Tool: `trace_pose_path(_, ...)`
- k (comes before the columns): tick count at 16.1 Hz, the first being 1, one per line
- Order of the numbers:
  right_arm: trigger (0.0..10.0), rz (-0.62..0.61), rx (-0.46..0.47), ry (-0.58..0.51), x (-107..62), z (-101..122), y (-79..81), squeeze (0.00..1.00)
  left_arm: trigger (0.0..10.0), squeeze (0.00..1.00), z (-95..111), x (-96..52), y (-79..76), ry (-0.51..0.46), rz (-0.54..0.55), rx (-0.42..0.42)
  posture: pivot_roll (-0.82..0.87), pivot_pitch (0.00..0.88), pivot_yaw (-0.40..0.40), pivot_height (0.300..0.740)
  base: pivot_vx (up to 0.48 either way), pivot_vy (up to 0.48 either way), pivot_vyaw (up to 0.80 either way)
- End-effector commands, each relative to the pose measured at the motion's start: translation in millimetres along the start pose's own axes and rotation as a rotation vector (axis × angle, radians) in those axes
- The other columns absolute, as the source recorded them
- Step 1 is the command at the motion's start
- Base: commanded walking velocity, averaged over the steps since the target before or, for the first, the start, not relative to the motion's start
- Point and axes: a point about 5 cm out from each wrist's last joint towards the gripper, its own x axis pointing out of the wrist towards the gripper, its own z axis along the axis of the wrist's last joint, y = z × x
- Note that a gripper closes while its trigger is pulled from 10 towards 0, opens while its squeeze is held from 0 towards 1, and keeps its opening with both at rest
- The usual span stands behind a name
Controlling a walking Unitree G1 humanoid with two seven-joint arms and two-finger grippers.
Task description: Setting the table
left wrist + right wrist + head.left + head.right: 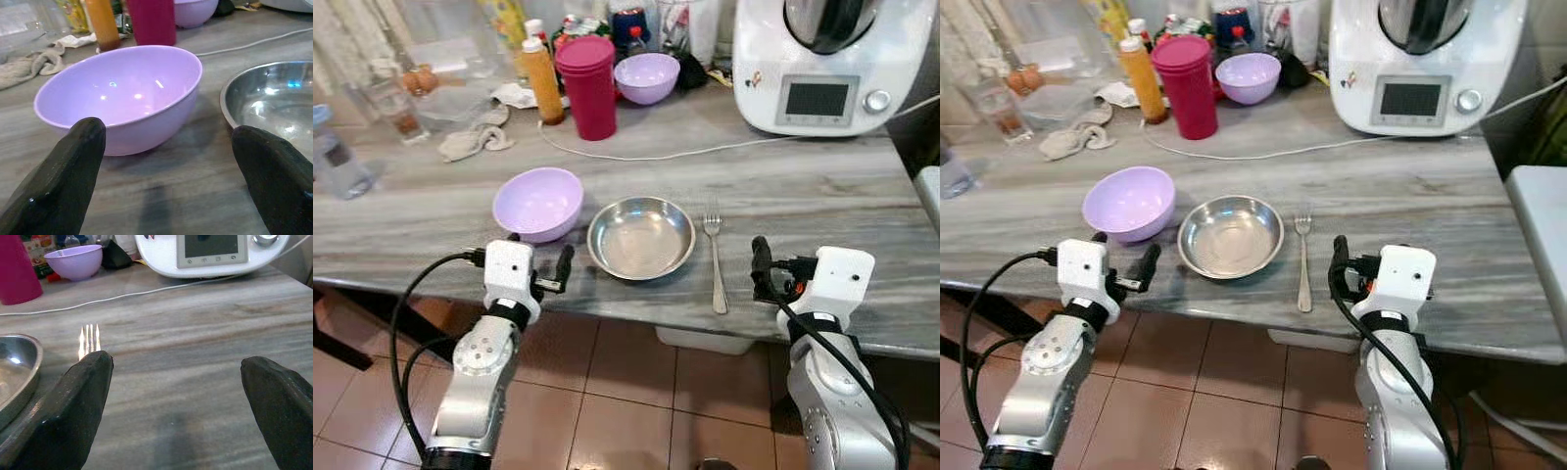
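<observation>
A lilac bowl [538, 203] stands near the table's front edge, with a shallow steel dish [641, 237] to its right. A fork [715, 257] lies right of the dish, tines pointing away from me. My left gripper [540, 258] is at the table edge just in front of the lilac bowl [122, 93], open and holding nothing. My right gripper [775, 266] is at the edge a little right of the fork's handle, also open and holding nothing. In the right wrist view the fork's tines [89, 340] glint just beyond one finger [73, 401].
At the back of the grey table [822, 196] stand a pink tumbler [587, 86], a second lilac bowl [647, 77], an orange bottle [542, 80] and a white kitchen appliance [822, 64]. Its cable [685, 154] crosses the table. A cloth [475, 140], a glass [399, 108] and a water bottle [333, 157] sit left.
</observation>
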Motion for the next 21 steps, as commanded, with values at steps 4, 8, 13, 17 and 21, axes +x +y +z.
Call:
trace_pose_path(4, 10.0, -0.016, 0.024, -0.005, 1.7, 4, -1.8, 0.0, 10.0, 0.0, 4, 2.4, 5.2, 0.001, 0.034, 0.006, -0.28, 0.097, 0.111, 0.74, -0.061, 0.0, 0.0)
trace_pose_path(8, 10.0, -0.074, 0.005, -0.002, 3.5, 4, -11.7, 0.0, 10.0, 0.0, -2, -2.2, 2.9, 0.024, 0.032, 0.002, -0.28, 0.096, 0.111, 0.74, -0.326, 0.0, 0.0)
trace_pose_path(13, 10.0, -0.038, -0.046, -0.023, 4.6, 2, -7.4, 0.0, 10.0, 0.0, -4, -2.4, 5.9, 0.028, 0.04, 0.01, -0.28, 0.071, 0.1, 0.74, -0.384, 0.0, 0.0)
trace_pose_path(17, 10.0, -0.013, -0.08, 0.015, 6.9, -6, -11.8, 0.0, 10.0, 0.0, -12, -5.0, 22.6, 0.046, 0.078, 0.043, -0.27, 0.04, 0.087, 0.74, -0.394, 0.0, 0.0)
trace_pose_path(21, 10.0, -0.019, -0.061, -0.02, 9.6, -6, -9.4, 0.0, 10.0, 0.0, -17, -10.8, 24.5, 0.05, 0.087, 0.061, -0.25, 0.015, 0.094, 0.74, -0.263, 0.0, 0.0)
